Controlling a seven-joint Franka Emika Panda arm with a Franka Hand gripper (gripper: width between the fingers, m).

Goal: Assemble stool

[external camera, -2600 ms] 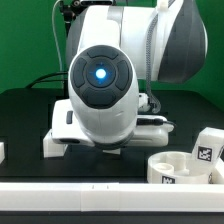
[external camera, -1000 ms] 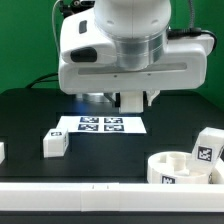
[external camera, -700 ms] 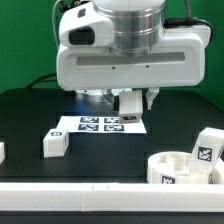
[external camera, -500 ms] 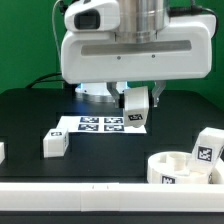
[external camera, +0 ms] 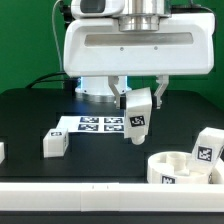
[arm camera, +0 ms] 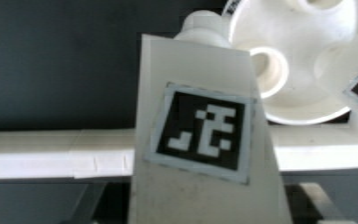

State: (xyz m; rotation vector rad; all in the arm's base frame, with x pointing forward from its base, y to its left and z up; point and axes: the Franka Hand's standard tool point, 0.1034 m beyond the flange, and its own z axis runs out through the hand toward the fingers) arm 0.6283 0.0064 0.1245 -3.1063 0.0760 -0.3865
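My gripper (external camera: 140, 100) is shut on a white block leg (external camera: 137, 113) that hangs tilted above the black table, its marker tag facing the camera. In the wrist view this leg (arm camera: 202, 120) fills the middle, between the fingers of the gripper (arm camera: 202, 205). The round white seat (external camera: 180, 166) lies at the front of the exterior view's right, socket side up. It also shows beyond the held leg in the wrist view as the seat (arm camera: 309, 55). A second leg (external camera: 207, 148) stands in the seat's right side. A third leg (external camera: 54, 143) lies at the left.
The marker board (external camera: 100, 124) lies flat behind the held leg. A white rail (external camera: 70, 192) runs along the table's front edge. Another small white piece (external camera: 2, 152) is cut off at the exterior view's left edge.
The arm has lifted and turned. The held leg has come out from under it and moved up and toward the exterior view's right, closer to the seat.
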